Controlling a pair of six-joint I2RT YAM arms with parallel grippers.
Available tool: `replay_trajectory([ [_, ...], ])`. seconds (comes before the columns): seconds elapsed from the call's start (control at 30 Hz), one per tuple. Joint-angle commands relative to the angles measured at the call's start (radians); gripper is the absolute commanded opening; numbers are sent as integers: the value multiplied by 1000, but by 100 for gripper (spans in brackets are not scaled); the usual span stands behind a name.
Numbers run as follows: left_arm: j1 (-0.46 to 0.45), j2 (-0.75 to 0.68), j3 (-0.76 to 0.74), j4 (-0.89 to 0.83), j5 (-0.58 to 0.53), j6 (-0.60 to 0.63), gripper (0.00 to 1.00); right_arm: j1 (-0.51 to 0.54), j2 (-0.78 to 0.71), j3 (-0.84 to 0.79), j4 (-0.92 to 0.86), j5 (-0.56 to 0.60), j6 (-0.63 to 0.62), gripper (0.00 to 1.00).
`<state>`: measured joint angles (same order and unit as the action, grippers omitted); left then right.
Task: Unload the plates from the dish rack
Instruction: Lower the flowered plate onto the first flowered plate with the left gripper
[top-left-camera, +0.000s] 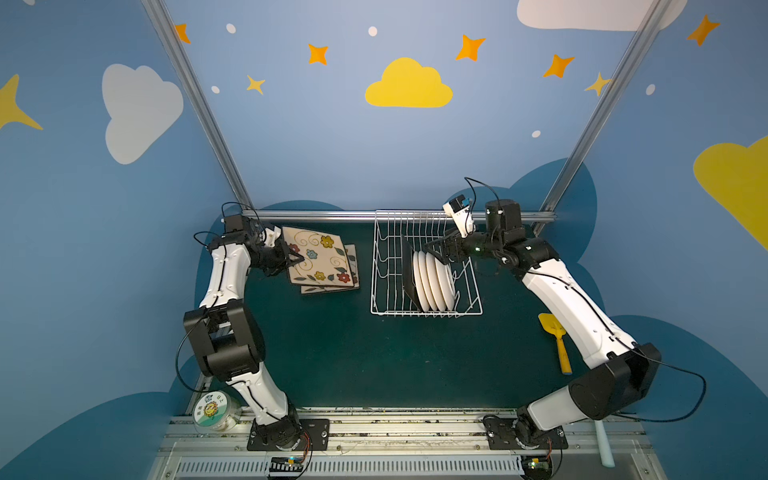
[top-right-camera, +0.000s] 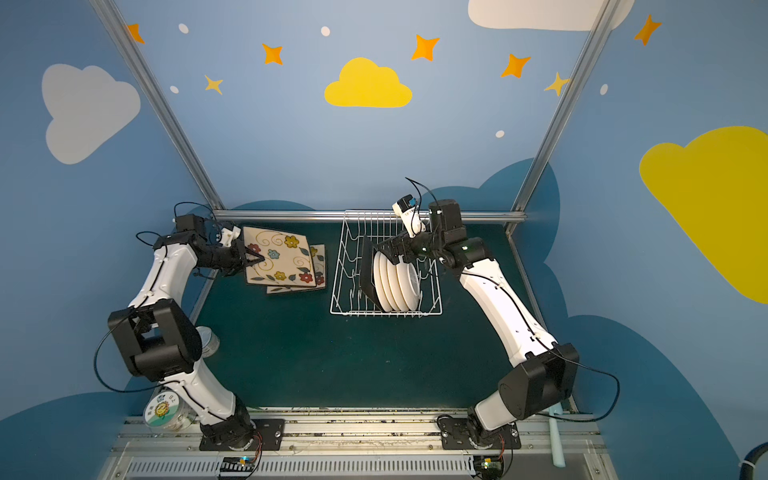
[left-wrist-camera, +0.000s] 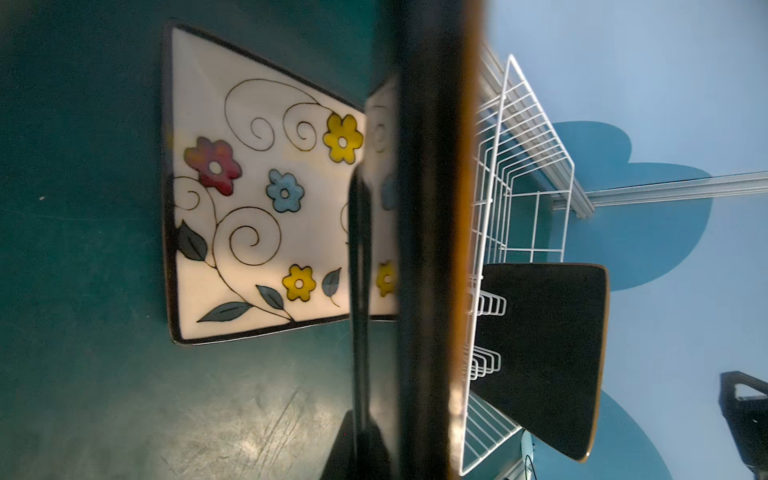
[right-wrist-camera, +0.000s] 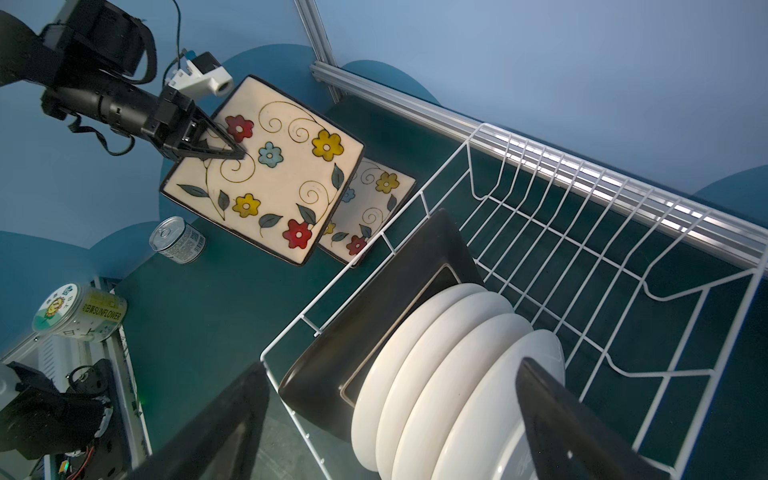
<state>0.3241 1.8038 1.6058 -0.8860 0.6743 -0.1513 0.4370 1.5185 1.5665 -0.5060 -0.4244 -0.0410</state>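
My left gripper (top-left-camera: 300, 261) is shut on the near-left edge of a square flowered plate (top-left-camera: 320, 259), held tilted just over a second flowered plate (top-left-camera: 332, 288) lying flat on the table. The left wrist view shows the held plate edge-on (left-wrist-camera: 432, 249) and the lying one (left-wrist-camera: 257, 208) under it. The white wire dish rack (top-left-camera: 415, 313) holds a black-backed square plate (top-left-camera: 409, 270) upright, with several round cream plates (top-left-camera: 432, 278) to the right of it. My right gripper (top-left-camera: 436, 249) hangs open above the round plates (right-wrist-camera: 436, 374), its fingers on either side of the row and touching nothing.
A yellow spatula (top-left-camera: 557, 336) lies right of the rack beside my right arm. A pale blue spatula (top-left-camera: 604, 444) lies at the front right. A clear sunflower tub (top-left-camera: 214, 411) and a tin can (right-wrist-camera: 178, 241) stand on the left. The metal rail (top-left-camera: 332, 215) runs behind.
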Motion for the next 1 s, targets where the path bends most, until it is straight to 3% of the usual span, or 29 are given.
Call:
replay_trajectory([
  [0.0,1,-12,34,97,135,64,3,10,1,-1,-10,13,6,92],
  [0.3,-2,143,148,28,138,157,3,32,28,22,-13,10,18,92],
  [0.97,-5,320,189,90,247,92,3,56,25,21,-44,32,-6,92],
])
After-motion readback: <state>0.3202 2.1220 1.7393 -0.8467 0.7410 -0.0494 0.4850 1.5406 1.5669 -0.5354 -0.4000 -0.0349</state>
